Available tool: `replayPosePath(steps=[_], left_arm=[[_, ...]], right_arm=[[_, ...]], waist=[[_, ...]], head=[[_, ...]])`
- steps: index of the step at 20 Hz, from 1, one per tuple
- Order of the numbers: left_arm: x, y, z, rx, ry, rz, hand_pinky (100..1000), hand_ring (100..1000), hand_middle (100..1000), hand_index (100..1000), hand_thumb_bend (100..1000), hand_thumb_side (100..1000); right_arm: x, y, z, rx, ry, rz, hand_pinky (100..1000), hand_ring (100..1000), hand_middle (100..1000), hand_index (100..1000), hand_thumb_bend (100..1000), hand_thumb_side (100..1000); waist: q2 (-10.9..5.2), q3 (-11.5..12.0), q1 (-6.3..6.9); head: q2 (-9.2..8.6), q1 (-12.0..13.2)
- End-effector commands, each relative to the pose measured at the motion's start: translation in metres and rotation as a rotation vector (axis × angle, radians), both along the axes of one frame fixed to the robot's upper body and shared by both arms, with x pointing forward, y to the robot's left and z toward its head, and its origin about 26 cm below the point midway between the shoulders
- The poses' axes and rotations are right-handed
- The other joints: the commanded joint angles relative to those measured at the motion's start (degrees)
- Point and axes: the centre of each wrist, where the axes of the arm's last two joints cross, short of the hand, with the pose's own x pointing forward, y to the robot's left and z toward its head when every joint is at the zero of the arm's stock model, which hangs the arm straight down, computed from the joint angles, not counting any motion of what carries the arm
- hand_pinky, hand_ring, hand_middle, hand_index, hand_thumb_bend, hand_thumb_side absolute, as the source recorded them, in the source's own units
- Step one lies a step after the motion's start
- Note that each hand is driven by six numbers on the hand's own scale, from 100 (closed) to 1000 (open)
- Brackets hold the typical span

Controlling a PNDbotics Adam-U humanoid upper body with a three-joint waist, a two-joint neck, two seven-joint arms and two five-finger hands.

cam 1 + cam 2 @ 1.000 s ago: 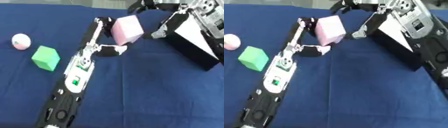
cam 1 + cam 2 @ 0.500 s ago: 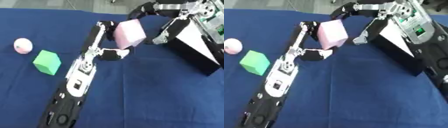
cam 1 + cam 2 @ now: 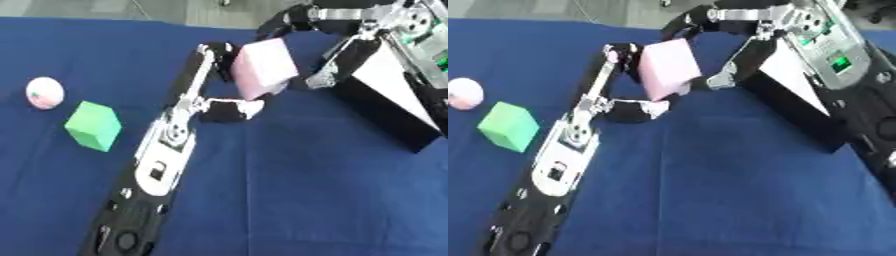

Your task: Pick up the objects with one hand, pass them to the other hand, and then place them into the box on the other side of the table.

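**Pink block held between two hands**

Blue cloth covers the worktop (image 3: 306, 200). Above it the left hand (image 3: 229, 107) grasps the pink block (image 3: 262, 67), fingers (image 3: 219, 52) curled round its near side. The right hand (image 3: 293, 20) arches over the block's top, seemingly touching it. A black box (image 3: 385, 100) stands right; a green cube (image 3: 92, 125) and pale ball (image 3: 44, 92) lie left.

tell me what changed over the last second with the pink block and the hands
The right hand has closed in around the pale pink foam cube, which the left hand still holds up. The green cube, pink-white ball and black box stayed put.
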Motion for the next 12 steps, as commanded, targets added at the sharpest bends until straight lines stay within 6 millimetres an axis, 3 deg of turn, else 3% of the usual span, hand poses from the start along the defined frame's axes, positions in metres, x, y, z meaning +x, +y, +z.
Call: replayPosePath(steps=[1, 5, 12], left_arm=[[-0.0038, -0.0075, 0.0118, -0.026, -0.033, -0.026, 489, 432, 397, 470, 100, 100], [-0.0036, -0.0077, 0.0108, -0.025, -0.034, -0.024, 489, 432, 399, 475, 100, 100], [-0.0034, -0.0089, 0.0084, -0.03, -0.026, -0.027, 489, 432, 400, 487, 100, 100]], right_arm=[[-0.0045, -0.0022, 0.0145, -0.006, -0.028, -0.001, 933, 1000, 855, 908, 365, 227], [-0.0046, -0.0016, 0.014, -0.004, -0.01, -0.003, 932, 1000, 833, 895, 342, 242], [-0.005, -0.0019, 0.0141, 0.003, 0.02, -0.007, 929, 1000, 765, 863, 310, 261]], waist=[[-0.26, -0.08, -0.86], [-0.26, -0.06, -0.86], [-0.13, -0.08, -0.85]], head=[[0.43, -0.05], [1.28, 0.07], [1.19, 0.37]])
